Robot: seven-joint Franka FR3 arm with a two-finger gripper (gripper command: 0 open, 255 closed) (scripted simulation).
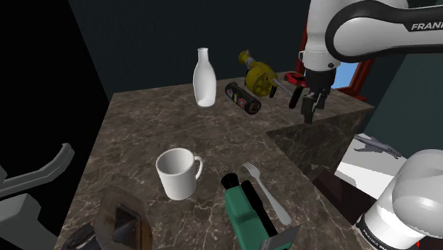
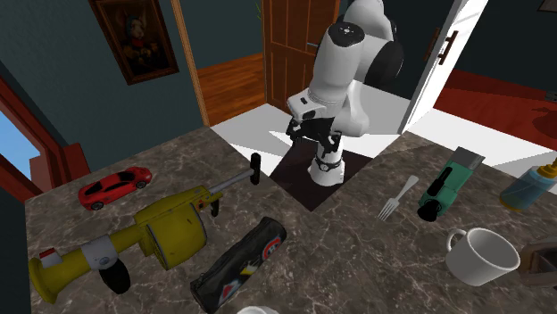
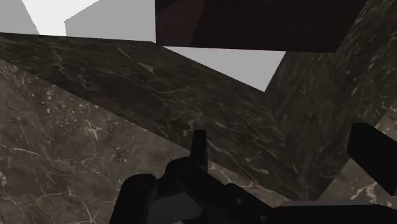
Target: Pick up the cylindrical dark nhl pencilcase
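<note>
The black pincer (image 1: 301,108) hangs spread and empty well away from the dark tube-shaped pencil case (image 1: 243,97), not yet in place to close round it.

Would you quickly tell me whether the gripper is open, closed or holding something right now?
Gripper: open, fingers apart, holding nothing; the pencil case lies on the counter, apart from it.
</note>
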